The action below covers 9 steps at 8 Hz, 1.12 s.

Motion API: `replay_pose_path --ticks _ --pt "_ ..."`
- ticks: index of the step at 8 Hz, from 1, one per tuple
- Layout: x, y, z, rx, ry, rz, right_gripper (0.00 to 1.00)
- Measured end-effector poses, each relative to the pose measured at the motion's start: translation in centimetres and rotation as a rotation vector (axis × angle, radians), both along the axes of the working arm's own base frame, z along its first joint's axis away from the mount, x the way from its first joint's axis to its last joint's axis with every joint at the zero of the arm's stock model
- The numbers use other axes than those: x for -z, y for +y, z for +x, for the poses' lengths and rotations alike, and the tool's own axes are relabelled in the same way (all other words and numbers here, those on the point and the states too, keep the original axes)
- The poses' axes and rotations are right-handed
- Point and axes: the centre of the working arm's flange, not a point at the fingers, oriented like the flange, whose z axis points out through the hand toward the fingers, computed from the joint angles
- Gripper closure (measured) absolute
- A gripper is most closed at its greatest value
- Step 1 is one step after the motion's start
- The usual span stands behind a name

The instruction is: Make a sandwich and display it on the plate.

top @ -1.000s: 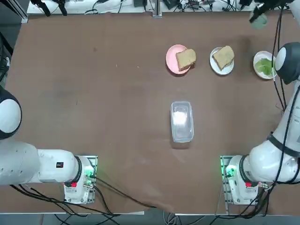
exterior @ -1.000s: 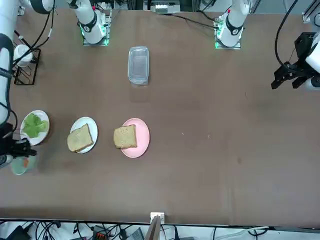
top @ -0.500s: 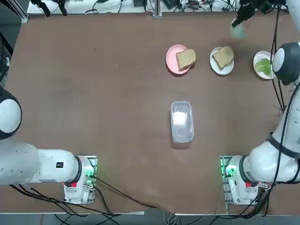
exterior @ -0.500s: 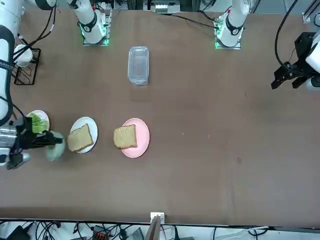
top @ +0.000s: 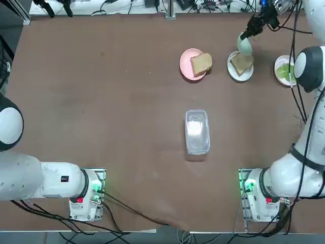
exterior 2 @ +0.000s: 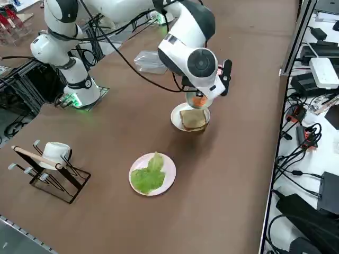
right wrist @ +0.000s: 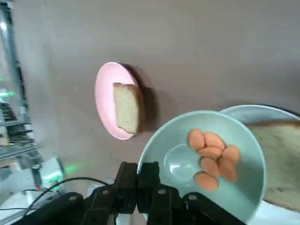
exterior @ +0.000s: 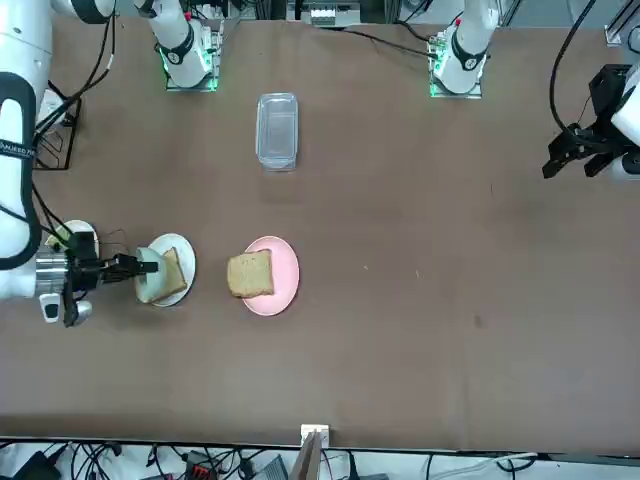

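A small pale-green bowl [right wrist: 206,168] of orange slices [right wrist: 213,159] is clamped by its rim in the right gripper [right wrist: 147,180], whose fingers are pressed together on it, and is held tilted in the air over the near edge of the white plate [top: 234,72]. One slice of bread [exterior 2: 193,118] is seen lying on that plate, directly below and just beyond the gripper; the bowl hangs partly over it without any contact that can be made out. Beside the gripper, on the side toward the middle of the table, a second bread slice [top: 201,63] is shown on a pink plate [top: 186,65]. On the gripper's other side, a lettuce leaf [exterior 2: 149,175] is laid on another white plate [exterior 2: 168,170]. No sandwich is assembled: bread, lettuce and orange filling are all kept apart. Well back from the gripper, toward the arm bases, a clear plastic container [top: 197,131] is left on the brown table [top: 101,101]
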Motion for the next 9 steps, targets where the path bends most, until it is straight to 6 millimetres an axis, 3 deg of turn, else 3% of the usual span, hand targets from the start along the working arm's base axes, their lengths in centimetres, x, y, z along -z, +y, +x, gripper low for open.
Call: replay_pose_path --ticks 2,5,9 --pt "2.0 -0.1 -0.6 -0.003 0.004 0.139 0.98" --pt "6.6 -3.7 -2.3 0.014 0.006 0.289 0.98" --pt "8.4 -6.7 -3.6 0.065 -0.017 0.424 0.98"
